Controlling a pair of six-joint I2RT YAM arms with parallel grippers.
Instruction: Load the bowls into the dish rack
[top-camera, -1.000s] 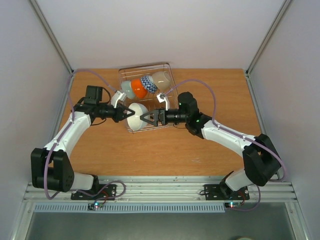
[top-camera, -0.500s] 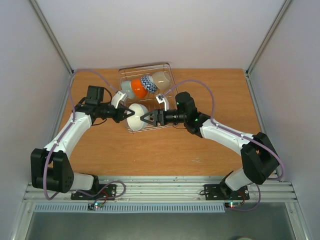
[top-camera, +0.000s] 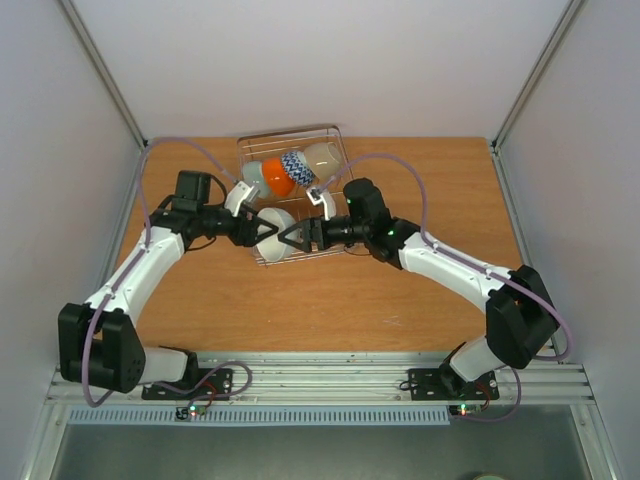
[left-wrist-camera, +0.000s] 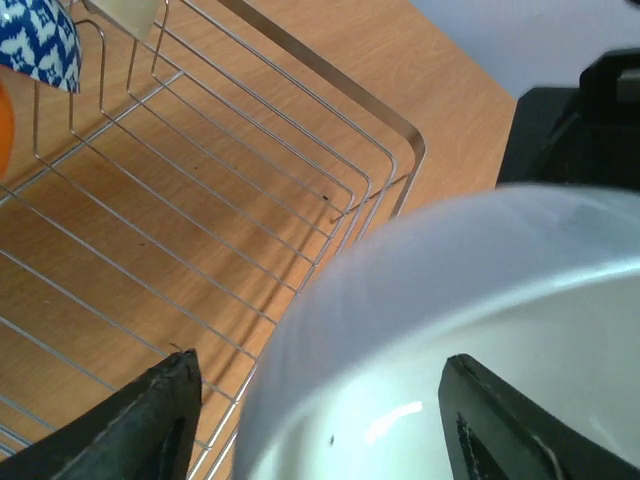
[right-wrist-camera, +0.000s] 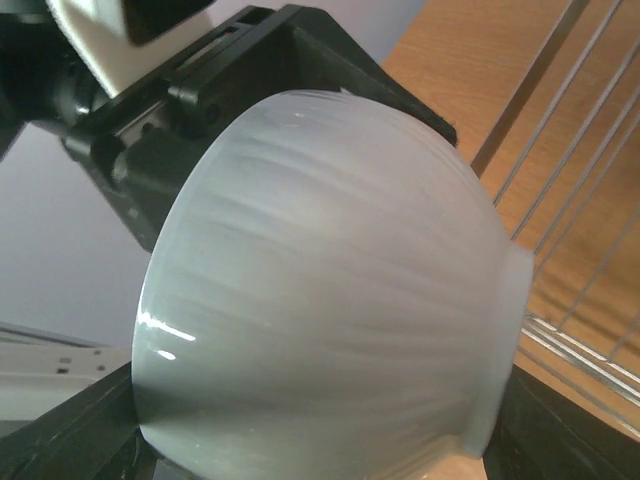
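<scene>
The white bowl (top-camera: 272, 235) looks rigid, glazed, slippery and breakable. The left gripper (top-camera: 254, 229) is letting go of its rim; the right gripper's (top-camera: 287, 236) fingers straddle its sides, so a hold by the sides seems safest over the dish rack (top-camera: 262, 151).

The worktop (top-camera: 330, 300) is an orange-brown wood-grain board. Pale walls (top-camera: 330, 60) enclose it on three sides. A grooved metal rail (top-camera: 330, 380) runs along its near edge.

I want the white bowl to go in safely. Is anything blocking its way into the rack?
Nothing visible does. The white bowl is held by the right hand over the near end of the dish rack. The wires below it look bare; the other bowls sit at the far end.
</scene>
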